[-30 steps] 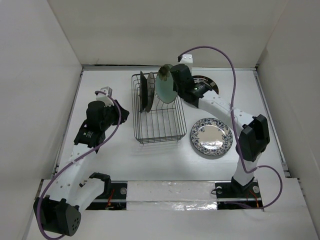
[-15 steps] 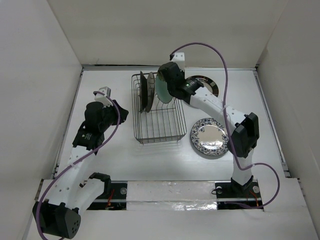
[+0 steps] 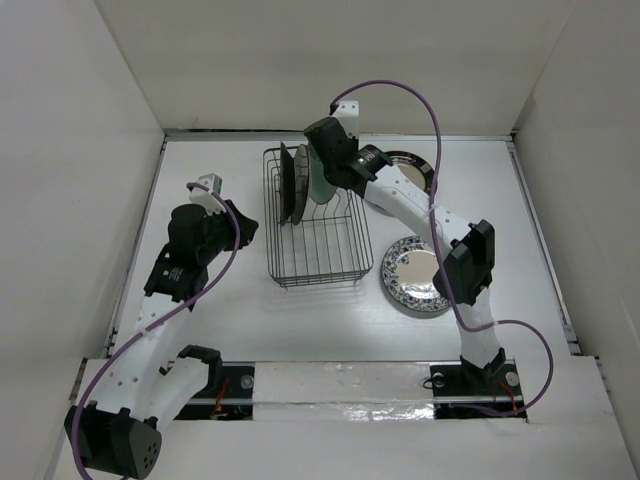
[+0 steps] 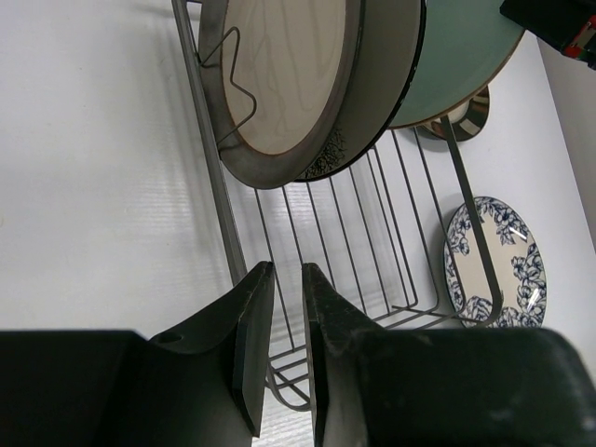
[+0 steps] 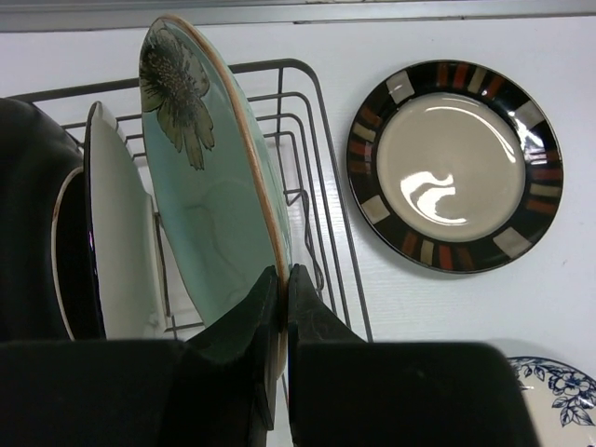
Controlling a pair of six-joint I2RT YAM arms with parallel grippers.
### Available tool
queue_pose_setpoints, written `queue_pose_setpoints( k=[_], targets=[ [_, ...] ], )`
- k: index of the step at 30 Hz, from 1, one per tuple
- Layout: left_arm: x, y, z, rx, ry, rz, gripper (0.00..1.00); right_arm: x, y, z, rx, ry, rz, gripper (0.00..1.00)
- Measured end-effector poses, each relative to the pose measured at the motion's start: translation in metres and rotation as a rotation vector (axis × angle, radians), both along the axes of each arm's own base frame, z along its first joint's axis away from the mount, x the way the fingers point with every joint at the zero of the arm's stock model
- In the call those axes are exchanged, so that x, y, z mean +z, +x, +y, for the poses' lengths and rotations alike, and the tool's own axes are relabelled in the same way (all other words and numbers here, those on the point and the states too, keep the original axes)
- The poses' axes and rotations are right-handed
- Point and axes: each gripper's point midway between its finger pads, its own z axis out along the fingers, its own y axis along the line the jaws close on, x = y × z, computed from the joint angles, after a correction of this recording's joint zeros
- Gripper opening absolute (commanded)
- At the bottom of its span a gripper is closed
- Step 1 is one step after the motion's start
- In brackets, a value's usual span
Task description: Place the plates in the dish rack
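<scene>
The right tool point(image 5: 282, 279) pinched the upright teal plate point(image 5: 209, 205) by its rim over the dish rack point(image 3: 318, 283), just right of the standing plates point(image 5: 116, 233), while the left tool point(image 4: 286, 345) was nearly closed and empty.

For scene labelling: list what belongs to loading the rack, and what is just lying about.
Job:
black wire dish rack
pale teal flower-marked round plate, pinched by the right gripper
grey-rimmed pale plate and grey speckled plate, standing in the rack
black-rimmed cream-centred plate and blue-and-white floral plate, flat on the table

Lying about:
purple cables
silvery tape strip
</scene>
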Motion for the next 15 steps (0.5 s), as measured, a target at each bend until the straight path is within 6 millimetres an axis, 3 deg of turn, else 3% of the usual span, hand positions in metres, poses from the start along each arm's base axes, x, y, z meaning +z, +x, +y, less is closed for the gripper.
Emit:
queue_pose_setpoints(
  k=[10, 15],
  targets=[
    [0.001, -0.001, -0.002, -0.011, -0.008, 0.000, 0.15, 0.002, -0.012, 0.006, -0.016, -0.015, -0.002, 0.00],
    [0.001, -0.001, -0.002, -0.012, -0.009, 0.000, 0.15, 0.003, -0.020, 0.015, -0.005, -0.025, -0.012, 0.09]
  ],
)
